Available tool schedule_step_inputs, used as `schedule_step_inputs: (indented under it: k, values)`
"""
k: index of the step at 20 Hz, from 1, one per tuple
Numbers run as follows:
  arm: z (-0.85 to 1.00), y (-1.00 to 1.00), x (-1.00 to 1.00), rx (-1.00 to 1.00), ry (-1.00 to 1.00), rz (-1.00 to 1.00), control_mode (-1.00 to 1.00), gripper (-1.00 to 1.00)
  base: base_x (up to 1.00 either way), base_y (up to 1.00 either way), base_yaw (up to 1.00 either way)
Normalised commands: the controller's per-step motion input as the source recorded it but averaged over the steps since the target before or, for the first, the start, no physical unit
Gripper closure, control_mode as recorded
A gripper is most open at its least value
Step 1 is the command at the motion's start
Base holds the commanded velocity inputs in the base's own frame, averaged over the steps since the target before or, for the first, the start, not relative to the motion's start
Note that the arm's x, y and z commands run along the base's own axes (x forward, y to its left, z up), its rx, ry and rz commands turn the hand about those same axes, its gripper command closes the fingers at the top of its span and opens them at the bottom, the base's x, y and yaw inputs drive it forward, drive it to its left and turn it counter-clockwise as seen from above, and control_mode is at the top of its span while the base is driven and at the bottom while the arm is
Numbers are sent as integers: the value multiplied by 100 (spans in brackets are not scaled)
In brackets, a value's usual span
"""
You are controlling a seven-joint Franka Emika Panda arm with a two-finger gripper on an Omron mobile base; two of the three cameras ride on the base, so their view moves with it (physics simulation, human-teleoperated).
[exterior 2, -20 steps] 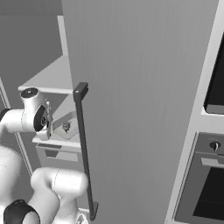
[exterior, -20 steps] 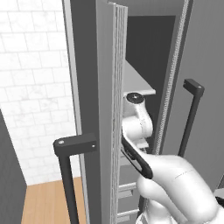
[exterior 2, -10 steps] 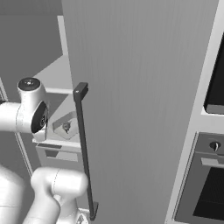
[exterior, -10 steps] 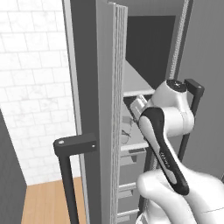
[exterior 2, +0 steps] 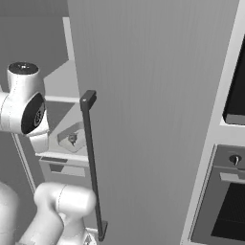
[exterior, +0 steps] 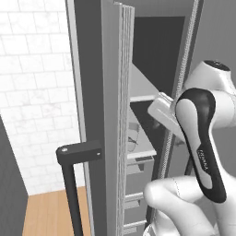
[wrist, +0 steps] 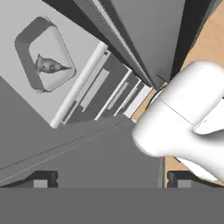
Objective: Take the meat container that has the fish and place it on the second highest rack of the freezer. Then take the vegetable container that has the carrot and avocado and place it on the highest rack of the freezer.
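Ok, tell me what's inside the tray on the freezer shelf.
The meat container holds the fish, lying inside its rim. The tray floor under the fish is covered.

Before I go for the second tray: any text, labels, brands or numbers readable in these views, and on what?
Small pale lettering runs down the dark cover of the robot arm in the left base view: too small to read.
The freezer door, its handle, the shelves, the meat container and the oven carry no readable text.
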Motion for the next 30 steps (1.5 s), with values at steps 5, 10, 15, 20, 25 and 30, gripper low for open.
schedule_step_inputs:
  k: [5,10,15,20,25,30]
  values:
    - [-12,-23,-21,-30,0,35,-100,-100,0,0,0]
    - [-24,-21,-25,-16,0,17,100,-100,-16,-6,2]
    - [0,0,0,0,0,0,100,-100,-85,-80,1]
    - [0,0,0,0,0,0,100,-100,-12,-100,0]
    - [0,0,0,0,0,0,100,-100,2,-100,0]
    - [0,0,0,0,0,0,100,-100,0,-100,2]
